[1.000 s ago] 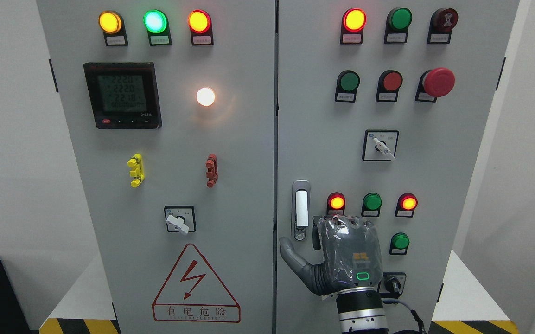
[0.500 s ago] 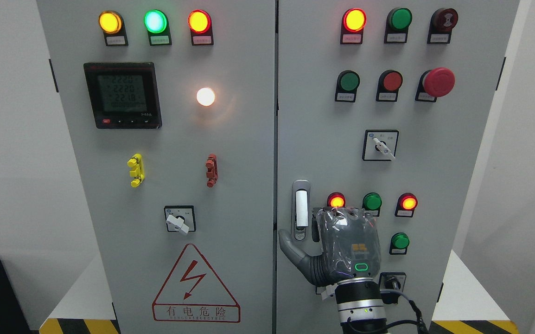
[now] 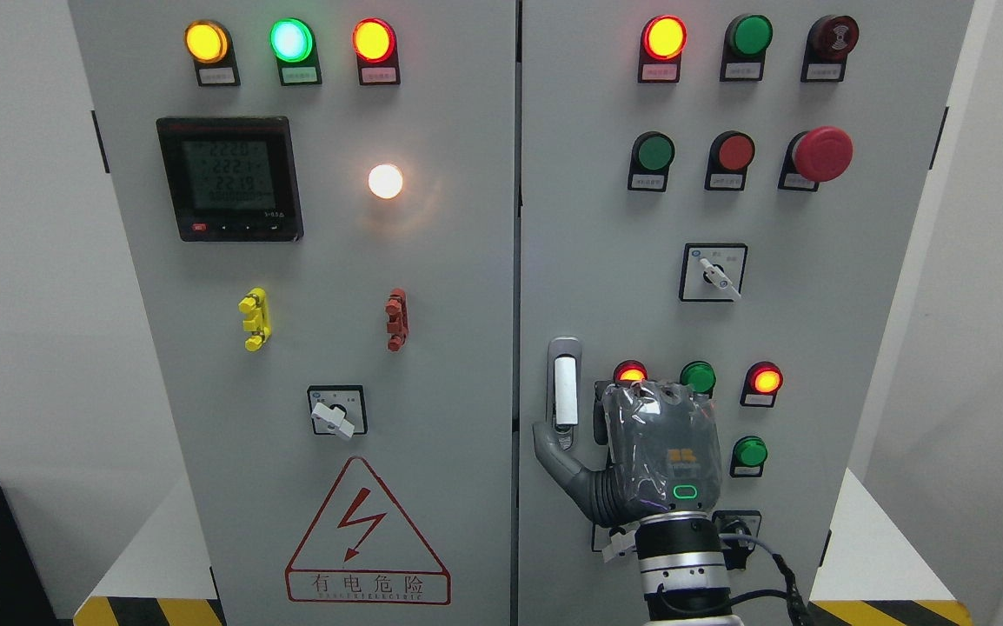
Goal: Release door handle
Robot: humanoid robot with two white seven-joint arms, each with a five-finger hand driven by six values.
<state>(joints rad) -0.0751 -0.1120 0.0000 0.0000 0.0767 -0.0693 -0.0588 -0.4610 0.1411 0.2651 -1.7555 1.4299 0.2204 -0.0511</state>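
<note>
I have the grey cabinet (image 3: 432, 348) filling my view, two flat painted-metal doors meeting at a dark seam down the middle, both shut as far as I can see. The right door (image 3: 814, 330) carries the door handle (image 3: 564, 393) close to its inner edge, toward the lower half: a slim upright oval of brushed metal with a white bar set in it and a small keyhole at the foot.

My right hand (image 3: 632, 452) sits on that door just right of the handle, back toward the camera, its dark grey shell wrapped in crinkled clear film with a green light near the wrist. The thumb (image 3: 554, 456) sticks out to the left, its tip at the foot of the handle, touching or nearly so. The other fingers point away from me, so I cannot tell whether they are curled or straight. Nothing visibly grips the white bar. I judge the releasing of the handle as only starting; what is left is to hook the thumb under its foot and lift it out.

Round glossy lamps (image 3: 665, 37) glow red, amber and green, and a red mushroom button (image 3: 823, 154) stands out.
</note>
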